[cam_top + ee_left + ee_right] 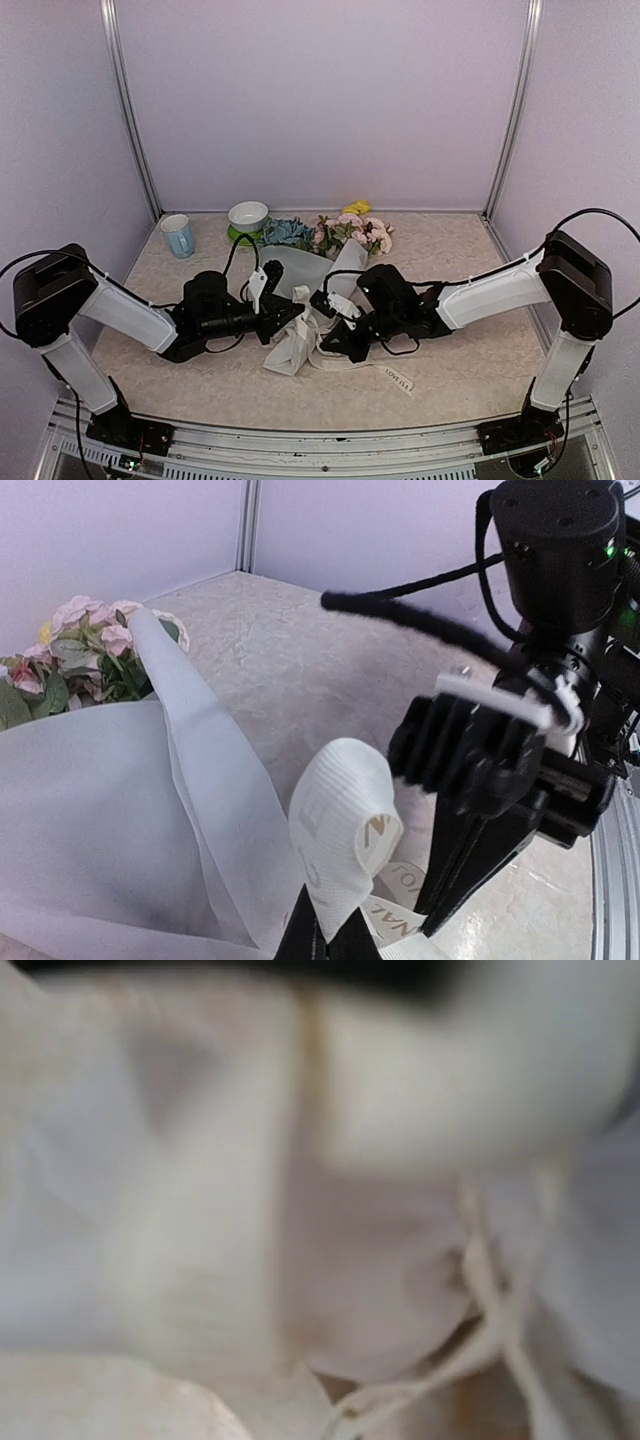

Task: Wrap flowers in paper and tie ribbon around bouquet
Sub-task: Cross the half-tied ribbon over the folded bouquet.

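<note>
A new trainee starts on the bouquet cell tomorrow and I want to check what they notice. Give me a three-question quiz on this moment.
1. True or false: the blue cup lies on its side.
2. What is the left tool shut on? A the cup; B the ribbon; C nothing.
3. Fill in: the white bowl stands between the cup and the ____.
Key: 1 false, it stands upright; 2 B; 3 flowers.
</note>
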